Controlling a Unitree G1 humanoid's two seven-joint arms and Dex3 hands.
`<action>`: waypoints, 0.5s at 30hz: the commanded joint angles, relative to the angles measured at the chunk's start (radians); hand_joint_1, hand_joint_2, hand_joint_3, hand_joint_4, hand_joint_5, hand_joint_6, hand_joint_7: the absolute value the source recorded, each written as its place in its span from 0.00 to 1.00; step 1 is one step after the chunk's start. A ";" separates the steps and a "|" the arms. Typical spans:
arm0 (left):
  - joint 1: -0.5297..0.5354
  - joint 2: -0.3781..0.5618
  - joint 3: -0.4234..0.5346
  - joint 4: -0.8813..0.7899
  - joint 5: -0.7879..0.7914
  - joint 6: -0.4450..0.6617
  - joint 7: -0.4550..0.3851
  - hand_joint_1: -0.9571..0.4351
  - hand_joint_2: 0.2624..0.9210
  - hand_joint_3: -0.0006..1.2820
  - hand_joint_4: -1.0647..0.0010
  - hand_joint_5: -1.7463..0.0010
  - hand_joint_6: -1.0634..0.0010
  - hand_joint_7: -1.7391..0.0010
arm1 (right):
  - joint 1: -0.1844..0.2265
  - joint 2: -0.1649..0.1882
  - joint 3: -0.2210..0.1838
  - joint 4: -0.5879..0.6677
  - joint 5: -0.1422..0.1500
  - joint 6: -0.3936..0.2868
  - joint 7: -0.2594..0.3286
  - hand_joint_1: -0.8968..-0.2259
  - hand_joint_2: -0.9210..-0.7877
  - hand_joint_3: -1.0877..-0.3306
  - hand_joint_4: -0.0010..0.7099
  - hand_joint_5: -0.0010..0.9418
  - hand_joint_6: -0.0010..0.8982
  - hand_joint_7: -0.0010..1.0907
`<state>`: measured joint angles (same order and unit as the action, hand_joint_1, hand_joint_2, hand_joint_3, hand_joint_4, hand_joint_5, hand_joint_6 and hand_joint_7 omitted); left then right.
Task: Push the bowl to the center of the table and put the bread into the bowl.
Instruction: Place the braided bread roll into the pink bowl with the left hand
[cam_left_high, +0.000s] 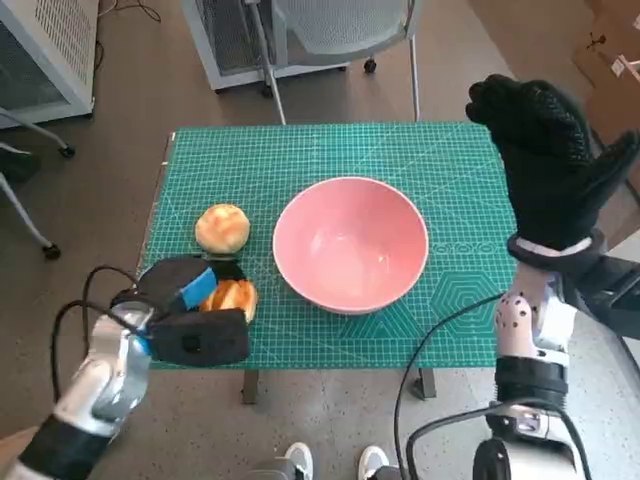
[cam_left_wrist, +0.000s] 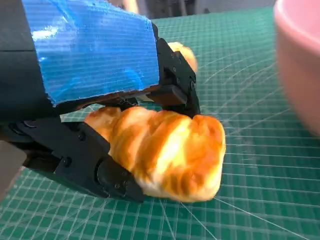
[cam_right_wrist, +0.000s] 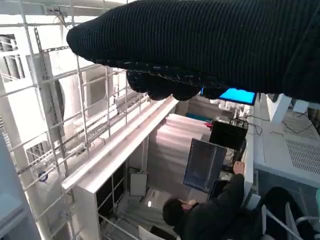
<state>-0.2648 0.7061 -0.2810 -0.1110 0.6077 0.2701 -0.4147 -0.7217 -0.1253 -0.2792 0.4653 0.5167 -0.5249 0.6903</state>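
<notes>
Your left hand (cam_left_wrist: 95, 115) is right up close in its wrist view, and its black fingers (cam_left_wrist: 85, 165) are wrapped around a golden bread (cam_left_wrist: 165, 155). You hold that bread tight from both sides, with one part of the hand above it and one part below. It sits low, at the green mat (cam_left_high: 300, 150) that covers the table, near the front left edge. You can see the blue tape (cam_left_wrist: 90, 45) across the back of that hand. Look at the head view and you will find a second bun (cam_left_high: 222, 228), round and pale, lying on the mat just behind your left hand and not touching it. Next to it is the pink bowl (cam_left_high: 350, 243). It stands upright close to the middle of the table, and nothing is in it. Your right hand (cam_left_high: 548, 150) in its black glove is lifted up over the right side of the table. Its fingers are spread apart and it holds nothing. A person (cam_right_wrist: 210, 210) shows in the right wrist view.
</notes>
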 joint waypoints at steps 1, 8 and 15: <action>0.007 0.020 0.092 -0.143 -0.037 -0.002 -0.033 0.69 1.00 0.03 0.33 0.35 0.37 0.35 | 0.026 0.001 -0.002 -0.004 0.014 0.019 0.003 0.38 0.00 0.44 0.41 0.00 0.42 0.01; -0.024 0.011 0.181 -0.265 -0.068 -0.011 -0.052 0.69 0.99 0.02 0.28 0.38 0.37 0.35 | 0.023 0.000 -0.001 0.004 0.018 0.020 0.010 0.38 0.00 0.44 0.41 0.00 0.42 0.00; -0.116 -0.015 0.212 -0.324 -0.087 -0.027 -0.052 0.69 0.98 0.01 0.24 0.43 0.35 0.35 | 0.017 -0.003 -0.006 0.019 0.024 0.021 0.018 0.37 0.00 0.44 0.41 0.00 0.42 0.00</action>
<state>-0.3247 0.7017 -0.0811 -0.4033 0.5329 0.2596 -0.4637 -0.7211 -0.1253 -0.2799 0.4677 0.5313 -0.5142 0.6961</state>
